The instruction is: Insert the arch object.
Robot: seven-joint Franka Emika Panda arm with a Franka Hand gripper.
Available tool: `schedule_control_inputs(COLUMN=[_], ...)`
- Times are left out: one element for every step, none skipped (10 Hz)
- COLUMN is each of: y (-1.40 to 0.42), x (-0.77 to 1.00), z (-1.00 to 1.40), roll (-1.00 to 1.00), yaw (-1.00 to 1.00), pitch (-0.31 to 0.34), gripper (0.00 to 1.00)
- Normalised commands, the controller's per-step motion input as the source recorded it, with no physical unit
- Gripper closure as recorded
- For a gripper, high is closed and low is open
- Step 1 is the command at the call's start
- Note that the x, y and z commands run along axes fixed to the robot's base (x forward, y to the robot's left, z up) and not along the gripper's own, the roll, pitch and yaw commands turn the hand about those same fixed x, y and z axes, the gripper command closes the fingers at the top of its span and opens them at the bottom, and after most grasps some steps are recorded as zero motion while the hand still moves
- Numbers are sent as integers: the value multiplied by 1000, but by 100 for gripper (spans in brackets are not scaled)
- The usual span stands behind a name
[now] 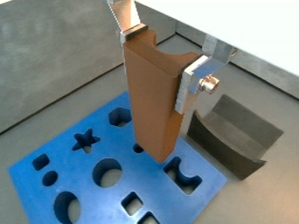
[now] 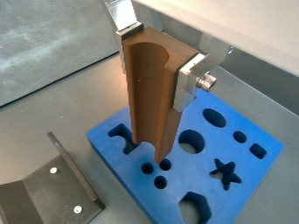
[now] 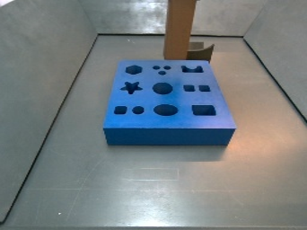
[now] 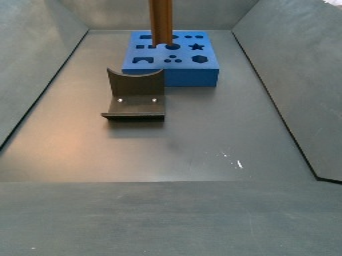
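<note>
My gripper [image 1: 163, 61] is shut on the arch object [image 1: 155, 96], a tall orange-brown piece with a half-round groove down one face. It also shows held in a wrist view [image 2: 152, 96]. It hangs upright, its lower end just over the blue board [image 1: 68, 179] with shaped holes, close to the arch-shaped hole [image 1: 181, 175]. I cannot tell whether it touches the board. In both side views only the piece [image 3: 182, 27] [image 4: 160, 20] shows above the board [image 3: 168, 135] [image 4: 181, 80]; the fingers are out of frame there. No small dark grey-brown block shows.
The dark fixture [image 1: 239, 131] [image 2: 47, 188] stands on the grey floor beside the board, behind it in a side view [image 3: 199, 51] and in front of it in a side view [image 4: 134, 100]. Grey walls enclose the floor.
</note>
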Motion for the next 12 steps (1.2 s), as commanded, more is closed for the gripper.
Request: schedule_control_inputs(y=[94,51,9,0,0,0,-6,0,0,0,0,80], x=[1000,1000,1000,994,994,969,746,0,54,289,566,351], z=[-77,-94,-97,-97,-97,-86,-37,0,0,0,-63,-206], roll=[0,0,7,4,4,0,16,0,-14,-39,0,59], yaw=[-6,-14,-29,-54,-57,-83,-140,0,0,-14,-566,-783], pitch=[174,164,160,149,147,136,121,14,0,-61,-69,-6], gripper=[100,100,100,100,100,100,100,100,100,100,100,100])
